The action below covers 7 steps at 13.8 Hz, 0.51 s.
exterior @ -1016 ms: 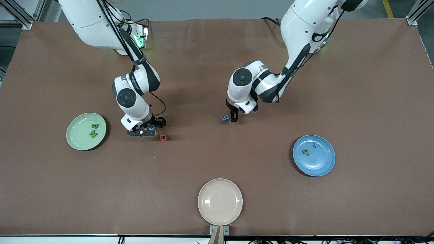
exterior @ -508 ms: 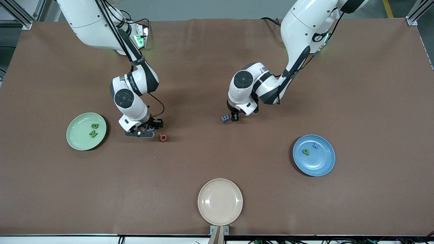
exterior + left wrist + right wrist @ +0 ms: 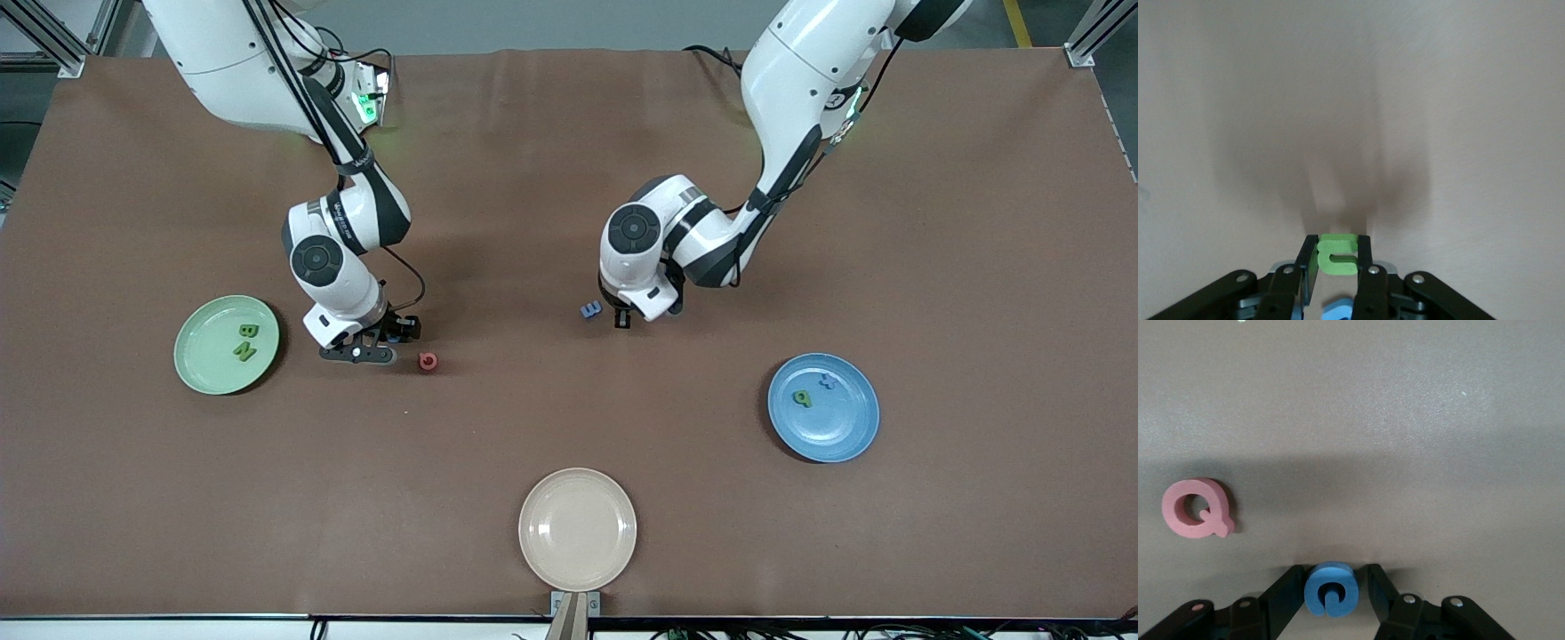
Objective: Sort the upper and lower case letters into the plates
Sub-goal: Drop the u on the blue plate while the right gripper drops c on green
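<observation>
The mint green plate (image 3: 203,360) holds two green letters (image 3: 246,341). A green and a blue letter (image 3: 813,392) lie in the blue plate (image 3: 840,431). My left gripper (image 3: 622,318) is low over the table's middle, shut on a small green letter (image 3: 1337,256). Just beside it a blue letter (image 3: 590,309) lies on the table. My right gripper (image 3: 391,334) is down at the table between the green plate and a pink Q (image 3: 428,361). In the right wrist view the right gripper (image 3: 1335,571) is part open around a round blue letter (image 3: 1330,589), with the pink Q (image 3: 1197,508) loose beside it.
A cream-beige plate (image 3: 578,498) with nothing in it sits at the table's edge nearest the front camera. Brown tabletop stretches between the three plates.
The left gripper has closed on the green letter, and the right has partly closed around the blue one. The right hand has shifted slightly toward the green plate.
</observation>
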### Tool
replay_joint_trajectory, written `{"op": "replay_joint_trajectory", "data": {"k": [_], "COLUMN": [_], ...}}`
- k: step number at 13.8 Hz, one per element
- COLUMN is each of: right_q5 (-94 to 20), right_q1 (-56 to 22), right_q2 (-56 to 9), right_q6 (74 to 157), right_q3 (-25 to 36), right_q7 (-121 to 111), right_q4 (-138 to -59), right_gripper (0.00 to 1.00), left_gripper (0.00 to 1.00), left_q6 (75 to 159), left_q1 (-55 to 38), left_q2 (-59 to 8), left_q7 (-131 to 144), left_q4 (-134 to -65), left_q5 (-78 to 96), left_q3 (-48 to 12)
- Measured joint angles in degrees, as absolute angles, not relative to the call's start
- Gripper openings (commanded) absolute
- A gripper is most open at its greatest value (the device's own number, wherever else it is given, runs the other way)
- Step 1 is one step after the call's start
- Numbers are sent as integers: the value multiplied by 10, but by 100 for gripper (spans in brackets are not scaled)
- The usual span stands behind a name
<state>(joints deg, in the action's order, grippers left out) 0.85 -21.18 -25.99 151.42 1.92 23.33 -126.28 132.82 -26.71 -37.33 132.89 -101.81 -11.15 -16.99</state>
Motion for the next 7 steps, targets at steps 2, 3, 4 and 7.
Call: {"op": "replay_joint_trajectory", "data": {"k": [2, 3, 4, 7], "right_q5": [9, 9, 9, 9], "right_q1": [-212, -212, -212, -212], "right_q2": [-260, -260, -260, -260], "right_q6": [1516, 1516, 1517, 1517], "right_q3": [19, 19, 19, 20], "right_q7": [233, 233, 233, 233], "right_q4": [-1263, -1263, -1263, -1263], "right_gripper": [34, 31, 27, 25], "left_gripper": [0, 0, 0, 0], "left_q6": [1297, 1291, 1289, 1288], "left_q1": [-231, -204, -175, -82], "left_q2": [-363, -356, -349, -346], "left_q7": [1261, 1215, 1169, 1068], "left_q4": [-989, -984, -983, -983], "left_q5": [-113, -117, -134, -225], "left_q3": [-165, -160, -154, -148]}}
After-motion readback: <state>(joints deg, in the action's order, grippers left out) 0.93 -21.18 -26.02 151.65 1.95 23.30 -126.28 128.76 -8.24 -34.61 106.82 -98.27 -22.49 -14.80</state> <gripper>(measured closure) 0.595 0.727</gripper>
